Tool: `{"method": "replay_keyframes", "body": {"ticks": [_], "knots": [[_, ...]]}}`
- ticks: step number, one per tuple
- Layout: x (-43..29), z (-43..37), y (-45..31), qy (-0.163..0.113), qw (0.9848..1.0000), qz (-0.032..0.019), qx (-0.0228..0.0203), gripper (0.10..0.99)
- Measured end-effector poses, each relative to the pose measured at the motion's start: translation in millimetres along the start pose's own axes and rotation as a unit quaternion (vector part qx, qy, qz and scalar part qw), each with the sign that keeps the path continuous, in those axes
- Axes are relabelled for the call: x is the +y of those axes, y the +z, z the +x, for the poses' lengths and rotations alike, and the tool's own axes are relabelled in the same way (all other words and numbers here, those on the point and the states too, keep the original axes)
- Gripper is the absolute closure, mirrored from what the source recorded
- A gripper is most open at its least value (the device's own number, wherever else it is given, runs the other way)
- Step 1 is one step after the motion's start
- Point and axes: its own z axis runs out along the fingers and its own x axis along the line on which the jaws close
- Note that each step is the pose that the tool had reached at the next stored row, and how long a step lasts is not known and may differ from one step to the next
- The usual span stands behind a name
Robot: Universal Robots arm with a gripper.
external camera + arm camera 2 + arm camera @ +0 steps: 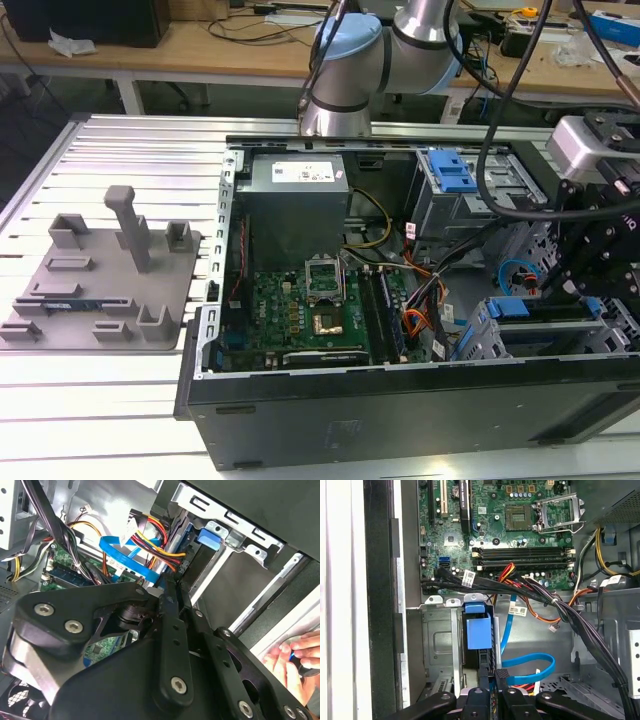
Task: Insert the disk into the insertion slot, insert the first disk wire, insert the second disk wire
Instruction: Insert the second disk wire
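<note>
- The open computer case (400,400) lies on the ribbed metal counter (100,400), with the green motherboard (310,315) facing up inside it.
- The black tool (600,260) hangs at the exterior view's right, above the drive bays; in the first wrist view its fingertips (501,677) stand close together just beside the blue carrier.
- I cannot tell whether the tool is clamped on anything or merely shut; the jaws' contact is hidden behind its own linkage.
- The disk (479,632), shown by its blue plastic carrier, sits edge-on inside the insertion slot (437,640), the low grey metal cage next to the case wall.
- A flat blue data cable (530,660) loops just beside the disk, and a red, yellow and black wire bundle (150,540) runs close to the cage in the second wrist view.
- A person's fingers (292,655) show at the case edge in the second wrist view.
- A grey fixture plate (100,280) rests on the counter at the exterior view's left, close beside the case.
</note>
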Motion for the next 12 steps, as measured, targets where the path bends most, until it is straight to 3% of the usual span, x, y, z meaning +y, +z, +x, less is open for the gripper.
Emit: {"method": "replay_keyframes", "body": {"ticks": [12], "knots": [[-0.4,0.5,7.6,0.000,1.0000,0.0000,0.0003,0.925]]}}
